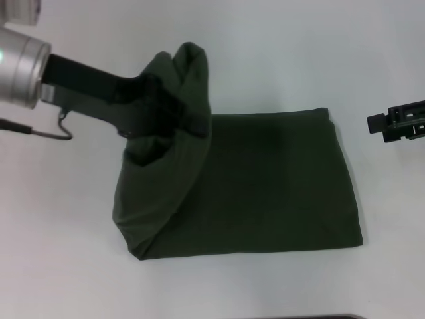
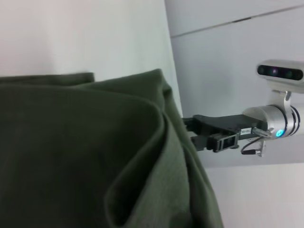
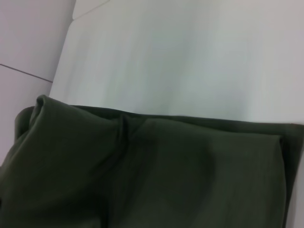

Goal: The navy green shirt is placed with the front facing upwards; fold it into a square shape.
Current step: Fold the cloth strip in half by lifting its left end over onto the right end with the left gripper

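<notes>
The navy green shirt lies on the white table as a plain dark green rectangle, with no lettering showing. Its left part is pulled up into a bunched peak. My left gripper is shut on that raised cloth, above the shirt's left side. The left wrist view is filled with the lifted folds of the shirt. My right gripper hangs off the shirt's right edge, apart from it, and it also appears as the right gripper beyond the cloth. The right wrist view looks down on the flat shirt.
White tabletop surrounds the shirt on all sides. A thin cable loop hangs under my left arm. The table's far edge meets a grey floor.
</notes>
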Tool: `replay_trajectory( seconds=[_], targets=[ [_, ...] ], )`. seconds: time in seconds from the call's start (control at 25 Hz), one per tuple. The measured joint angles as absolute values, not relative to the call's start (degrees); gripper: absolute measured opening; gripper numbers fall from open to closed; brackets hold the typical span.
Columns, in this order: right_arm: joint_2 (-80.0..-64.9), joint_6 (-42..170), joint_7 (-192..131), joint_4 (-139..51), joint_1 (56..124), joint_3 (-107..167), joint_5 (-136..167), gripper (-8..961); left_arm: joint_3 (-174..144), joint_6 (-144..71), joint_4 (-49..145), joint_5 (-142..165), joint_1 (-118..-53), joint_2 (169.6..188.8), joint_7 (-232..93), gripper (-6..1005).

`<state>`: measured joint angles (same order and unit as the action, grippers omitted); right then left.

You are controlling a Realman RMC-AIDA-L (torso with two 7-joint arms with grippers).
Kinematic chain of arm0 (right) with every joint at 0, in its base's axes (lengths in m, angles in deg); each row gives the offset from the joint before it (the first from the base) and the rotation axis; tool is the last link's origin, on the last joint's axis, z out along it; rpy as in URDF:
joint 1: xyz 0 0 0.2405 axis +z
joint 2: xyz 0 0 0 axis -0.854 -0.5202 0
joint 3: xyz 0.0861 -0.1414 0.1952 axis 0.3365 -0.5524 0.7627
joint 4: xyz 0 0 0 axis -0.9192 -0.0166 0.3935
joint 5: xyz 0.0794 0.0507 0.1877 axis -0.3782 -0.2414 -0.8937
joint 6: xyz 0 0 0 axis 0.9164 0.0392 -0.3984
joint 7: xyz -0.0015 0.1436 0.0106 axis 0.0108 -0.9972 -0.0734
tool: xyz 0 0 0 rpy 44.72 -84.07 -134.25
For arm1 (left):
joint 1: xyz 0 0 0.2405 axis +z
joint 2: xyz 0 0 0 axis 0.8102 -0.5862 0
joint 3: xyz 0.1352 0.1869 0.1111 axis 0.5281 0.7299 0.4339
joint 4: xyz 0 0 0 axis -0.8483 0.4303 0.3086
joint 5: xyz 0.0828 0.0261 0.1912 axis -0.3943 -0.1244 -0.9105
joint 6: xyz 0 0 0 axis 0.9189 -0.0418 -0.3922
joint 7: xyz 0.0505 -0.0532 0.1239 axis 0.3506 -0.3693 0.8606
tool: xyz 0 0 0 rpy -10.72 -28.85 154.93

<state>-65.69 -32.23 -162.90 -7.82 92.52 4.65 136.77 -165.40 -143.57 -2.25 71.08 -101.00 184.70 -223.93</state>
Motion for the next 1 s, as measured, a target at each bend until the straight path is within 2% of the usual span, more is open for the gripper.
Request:
replay_trajectory(
  seconds=[0.56, 1.0],
  targets=[
    [-65.69, -31.65, -162.96, -8.13, 92.68, 4.16, 136.77, 798, -158.97, -135.06, 0.32, 71.13, -105.67, 188.07, -224.92, 51],
    [-65.69, -31.65, -163.07, -8.20, 92.80, 4.11, 136.77, 795, -152.66, -133.66, 1.39, 76.89, -109.35, 188.32, -225.86, 58]
  ],
)
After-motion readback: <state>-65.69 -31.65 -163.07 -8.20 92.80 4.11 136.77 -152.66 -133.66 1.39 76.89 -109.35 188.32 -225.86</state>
